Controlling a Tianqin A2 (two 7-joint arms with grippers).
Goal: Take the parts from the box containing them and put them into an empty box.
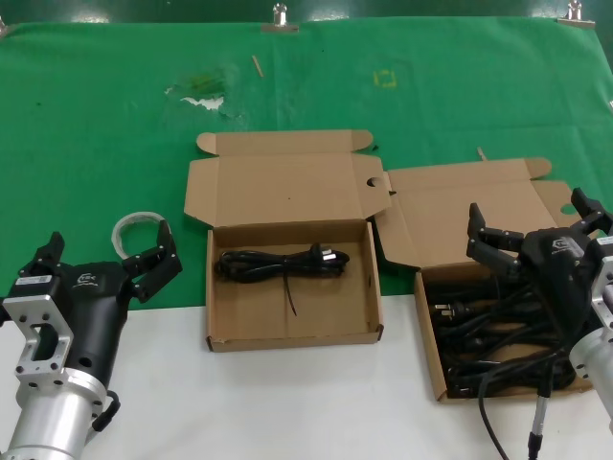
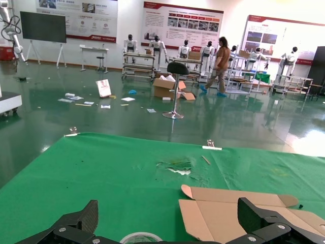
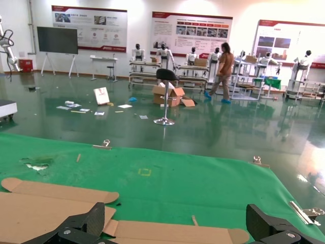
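Your right gripper (image 1: 532, 237) hangs over the far edge of the full box (image 1: 433, 355), fingers spread, holding nothing. The cords (image 1: 498, 331) below it lie as one tangled black heap, so you cannot pick out a single bundle. Your right arm's own cable hangs past the near wall.

The empty box (image 1: 220, 331) sits just beside the full one, toward your left. It already holds one cord (image 1: 278, 264), lying along its far half with its tie loose across the floor.

Your left gripper (image 1: 110, 259) is parked well apart at the left edge, fingers spread and empty, close to a ring of tubing (image 1: 134, 228).

Risks from here:
- A descent into the heap likely closes on loops from two bundles, and lifting drags a neighbour out.
- Your right arm's own cable may snag on the box wall and tug the light cardboard along.
- The full box's lid (image 1: 460, 206) stands behind your right gripper, and a careless lift could clip it.
- The two lids nearly touch, so a low carry across could catch a flap.
- A dangling plug may hook the empty box's wall on release.
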